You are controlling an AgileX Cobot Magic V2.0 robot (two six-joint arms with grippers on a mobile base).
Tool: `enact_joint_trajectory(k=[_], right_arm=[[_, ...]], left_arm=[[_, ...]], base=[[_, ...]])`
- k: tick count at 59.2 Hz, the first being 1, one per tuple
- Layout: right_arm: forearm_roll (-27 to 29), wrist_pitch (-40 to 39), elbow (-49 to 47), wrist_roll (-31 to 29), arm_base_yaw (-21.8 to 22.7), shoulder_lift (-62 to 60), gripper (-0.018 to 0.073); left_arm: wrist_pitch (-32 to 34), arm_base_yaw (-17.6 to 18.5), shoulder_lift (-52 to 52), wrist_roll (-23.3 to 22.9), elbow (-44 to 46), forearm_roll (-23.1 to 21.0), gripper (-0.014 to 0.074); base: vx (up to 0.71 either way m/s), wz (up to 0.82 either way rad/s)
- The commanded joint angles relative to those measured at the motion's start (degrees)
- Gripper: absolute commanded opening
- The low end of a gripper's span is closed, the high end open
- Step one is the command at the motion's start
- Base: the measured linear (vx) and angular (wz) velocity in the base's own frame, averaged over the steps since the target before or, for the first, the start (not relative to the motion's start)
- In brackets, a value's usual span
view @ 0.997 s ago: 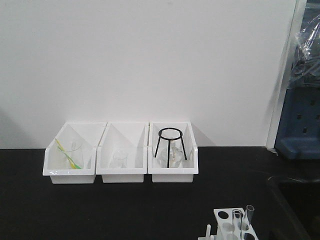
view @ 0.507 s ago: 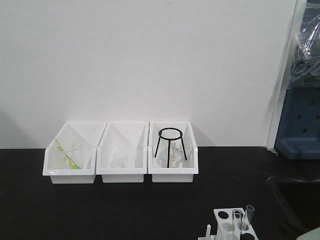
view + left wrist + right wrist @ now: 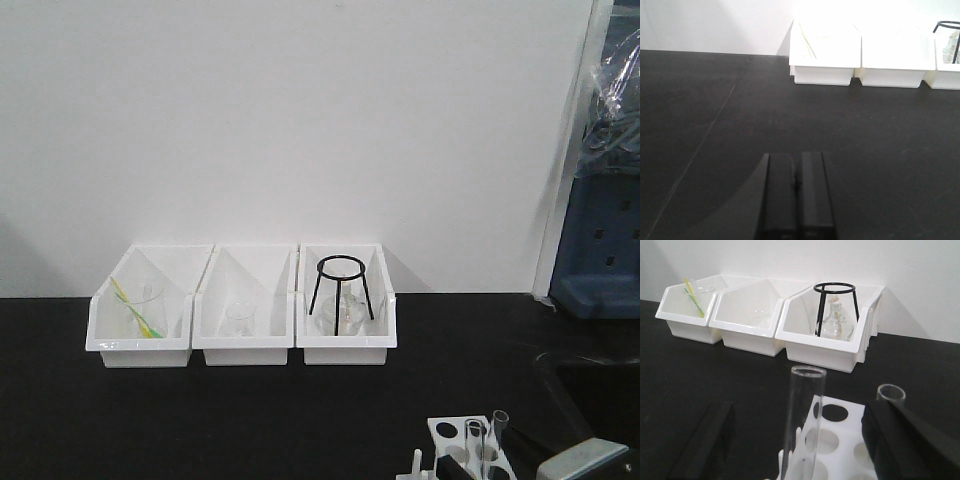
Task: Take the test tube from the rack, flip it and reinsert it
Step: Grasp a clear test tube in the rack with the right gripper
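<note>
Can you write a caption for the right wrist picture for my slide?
Open right tool flanks a clear test tube standing in the white rack.

Three bins (image 3: 243,352) sit side by side at the back of your bench (image 3: 250,420), the tripod (image 3: 340,285) in the rightmost. The rack (image 3: 437,447) stands nearer you, to their right. In it, one test tube (image 3: 802,415) stands upright between your right gripper's (image 3: 800,412) fingers, another tube (image 3: 890,392) just right of it.

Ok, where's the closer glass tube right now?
In the right wrist view the tube stands upright in the rack, left of the other tube, framed by the right gripper's open fingers.
</note>
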State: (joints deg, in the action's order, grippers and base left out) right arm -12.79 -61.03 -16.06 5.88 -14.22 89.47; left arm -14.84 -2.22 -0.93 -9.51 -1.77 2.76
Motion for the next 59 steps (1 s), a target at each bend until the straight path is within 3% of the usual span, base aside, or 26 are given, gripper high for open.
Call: enact_joint_trajectory(k=[1,19,27,36,49,59], right_arm=[[0.1,-4.6,-3.0,-0.1,-0.1,0.0,0.0571],[-0.1,-6.5,-3.8,-0.4,-0.1,6.1,0.0568],[-0.2,-8.9,-3.8,-0.4,-0.1,7.0,0.0523],[-0.2,-9.2,-3.8,-0.4,-0.1,7.0,0.0357],[-1.0,-9.0,-3.7,-0.5,-0.1,6.8,-0.0016],[-2.7,-8.8,-3.7,-0.5,-0.1,6.0,-0.0013]], left_arm=[[4.5,0.2,-0.6,0.0,-0.1,-0.3,-0.0006],[4.5,0.2,-0.6,0.0,-0.1,-0.3,-0.0006],[4.5,0.2,-0.6,0.0,-0.1,-0.3,-0.0006],[4.5,0.2,-0.6,0.0,-0.1,-0.3,-0.0006],[4.5,0.2,-0.6,0.0,-0.1,-0.3,-0.0006],[4.5,0.2,-0.6,0.0,-0.1,-0.3,-0.0006]], base=[[0.0,0.0],[0.0,0.0],[0.0,0.0],[0.0,0.0],[0.0,0.0],[0.0,0.0]])
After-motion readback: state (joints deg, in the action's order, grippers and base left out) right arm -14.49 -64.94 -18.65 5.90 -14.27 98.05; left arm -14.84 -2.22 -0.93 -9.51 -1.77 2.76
